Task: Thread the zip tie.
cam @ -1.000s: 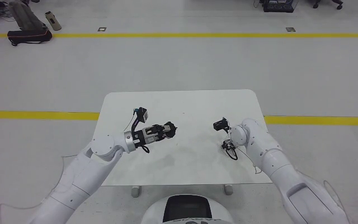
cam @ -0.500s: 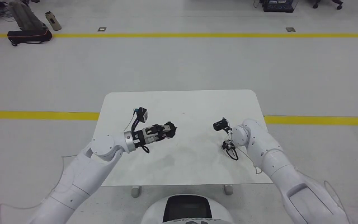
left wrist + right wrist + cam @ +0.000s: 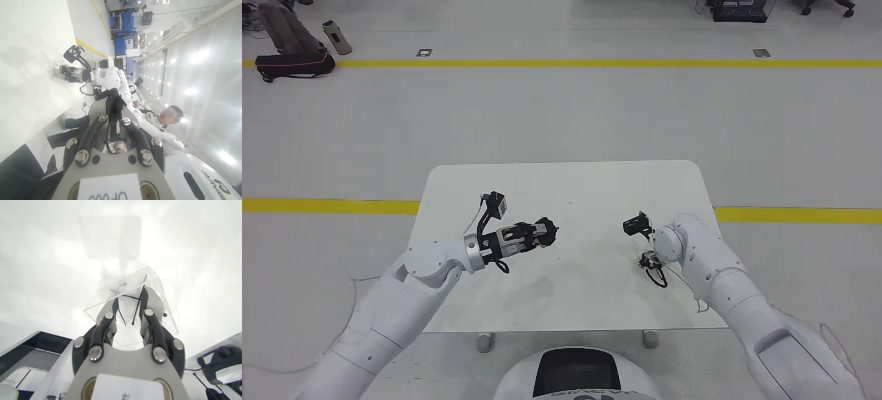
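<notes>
R gripper (image 3: 130, 298) part open inside clear box (image 3: 168, 313), fingers (image 3: 144, 299) astride black zip ties (image 3: 136, 308), gripping none. L gripper (image 3: 113, 95) closed over table (image 3: 572, 185); can't tell if holding anything.

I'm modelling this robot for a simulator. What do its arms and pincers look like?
The left arm and right arm have smooth, rounded white shells. The left pincer and right pincer each have a grey metal base, black curved link bars with silver bolts, and a white label. Thin black cables loop at the wrists.
</notes>
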